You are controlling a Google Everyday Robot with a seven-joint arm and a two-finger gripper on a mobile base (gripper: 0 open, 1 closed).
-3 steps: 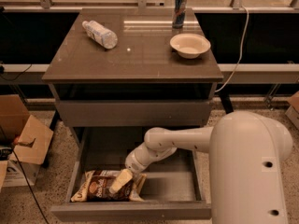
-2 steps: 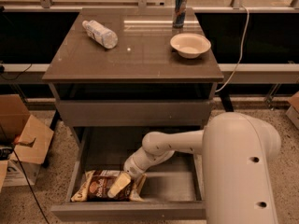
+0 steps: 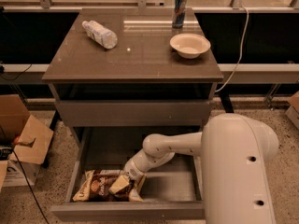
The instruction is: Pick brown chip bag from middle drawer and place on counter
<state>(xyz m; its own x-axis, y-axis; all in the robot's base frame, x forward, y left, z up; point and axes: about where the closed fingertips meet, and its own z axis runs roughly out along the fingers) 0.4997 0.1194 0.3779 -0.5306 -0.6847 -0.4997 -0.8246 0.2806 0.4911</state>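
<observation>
The brown chip bag [image 3: 96, 189] lies flat at the front left of the open middle drawer [image 3: 126, 211], its cream end to the left. My gripper [image 3: 122, 184] reaches down into the drawer from the right and sits on the bag's right part, its cream fingers [image 3: 117, 185] against the bag. The white arm [image 3: 173, 146] runs from the big white body at the lower right. The counter [image 3: 135, 55] is the dark glossy top above the drawers.
On the counter lie a clear plastic water bottle [image 3: 99, 33] at the back left, a can [image 3: 179, 11] at the back and a white bowl [image 3: 189, 45] at the right. Cardboard boxes [image 3: 23, 143] stand on the floor at the left. A cable [image 3: 236, 55] hangs at the right.
The gripper has moved slightly left and down onto the bag's right part. The bag lies in the same place.
</observation>
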